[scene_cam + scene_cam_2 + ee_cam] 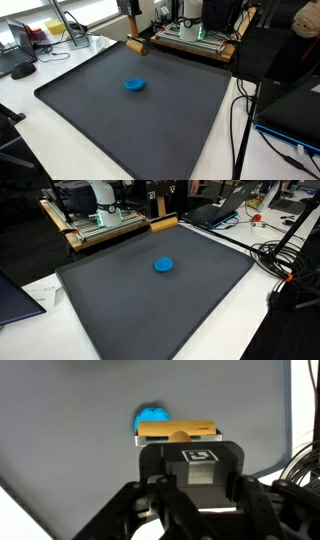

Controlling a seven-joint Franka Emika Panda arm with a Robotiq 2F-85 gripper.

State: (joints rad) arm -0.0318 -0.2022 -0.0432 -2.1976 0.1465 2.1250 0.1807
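In the wrist view my gripper comes in from the bottom, its black fingers shut on either side of a small grey block with a black-and-white square marker on top. Beyond it over the dark grey mat hangs the held tool's tan wooden roller, which partly hides a small blue object. In both exterior views the blue object lies alone near the mat's middle. The wooden roller hangs in the air, in line with the mat's far edge. The gripper itself shows only in part, at the top edge of both exterior views.
The robot's base stands on a wooden platform behind the mat. Black cables run along one side of the mat. A laptop and desk clutter lie beyond the edges.
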